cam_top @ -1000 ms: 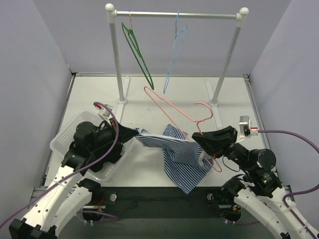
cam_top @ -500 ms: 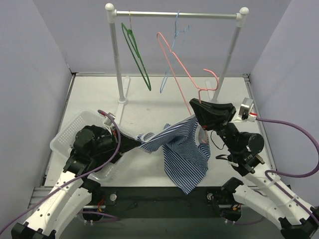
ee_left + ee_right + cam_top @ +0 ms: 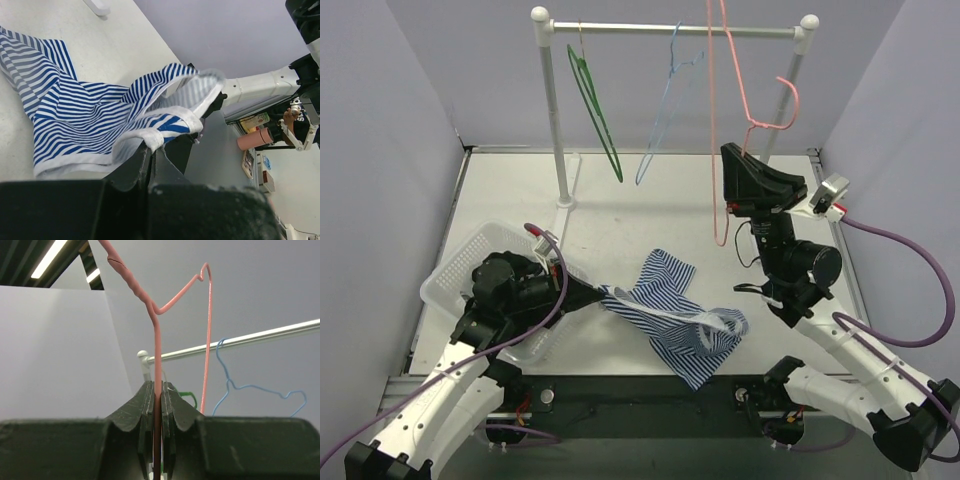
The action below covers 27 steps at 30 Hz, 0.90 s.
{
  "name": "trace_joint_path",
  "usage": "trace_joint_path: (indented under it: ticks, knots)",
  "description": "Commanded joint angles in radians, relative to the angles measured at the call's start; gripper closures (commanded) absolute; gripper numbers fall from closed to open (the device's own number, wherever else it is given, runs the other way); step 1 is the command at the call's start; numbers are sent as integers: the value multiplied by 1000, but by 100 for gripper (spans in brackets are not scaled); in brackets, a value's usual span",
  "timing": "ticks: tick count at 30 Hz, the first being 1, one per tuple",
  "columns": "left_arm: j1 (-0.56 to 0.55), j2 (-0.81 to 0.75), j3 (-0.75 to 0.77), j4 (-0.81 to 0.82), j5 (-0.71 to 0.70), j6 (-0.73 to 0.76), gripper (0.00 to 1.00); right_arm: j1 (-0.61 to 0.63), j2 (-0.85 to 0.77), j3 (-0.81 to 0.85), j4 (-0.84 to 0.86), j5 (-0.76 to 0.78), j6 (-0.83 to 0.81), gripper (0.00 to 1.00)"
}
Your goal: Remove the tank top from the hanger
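Observation:
The blue-and-white striped tank top (image 3: 670,315) lies crumpled on the table, free of the hanger; it also fills the left wrist view (image 3: 95,115). My left gripper (image 3: 603,291) is shut on its white-trimmed edge (image 3: 154,136) well above the table. My right gripper (image 3: 732,158) is shut on the pink wire hanger (image 3: 715,120) and holds it high, near the rail. In the right wrist view the jaws (image 3: 159,390) clamp the hanger's wire (image 3: 156,350), which runs up between them.
A white rack with a metal rail (image 3: 670,29) stands at the back, with a green hanger (image 3: 595,100) and a blue hanger (image 3: 665,105) on it. A white basket (image 3: 455,270) sits at the left beside my left arm.
My right gripper lifted the pink hanger up and back toward the rail. The tank top slid off it and dropped onto the table, still held by my left gripper.

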Motion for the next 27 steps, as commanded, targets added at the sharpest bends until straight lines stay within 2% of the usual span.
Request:
trace_joint_path:
  ticks: [1, 3, 6, 11, 14, 19, 24, 27]
  knots:
    - [0, -35, 25, -11, 15, 21, 100, 0, -23, 104, 6, 40, -89, 100]
    - [0, -52, 32, -14, -5, 17, 100, 0, -50, 120, -83, 36, -87, 100]
    - [0, -55, 49, -17, -36, 11, 100, 0, -105, 126, -318, 56, -32, 100]
    - [-14, -43, 92, -164, -137, 92, 100, 1, -233, 71, -533, 130, 31, 100]
    - [-69, -57, 120, -209, -238, 126, 100, 1, -300, 60, -665, 135, 68, 100]
    - [-277, -23, 170, -278, -503, 178, 100, 0, -386, 57, -852, 92, 111, 100]
    - [-420, 29, 218, -312, -664, 197, 100, 0, -395, 117, -1128, 98, 138, 100]
    - [-477, 17, 256, -324, -738, 203, 100, 1, -369, 140, -1217, 134, 103, 100]
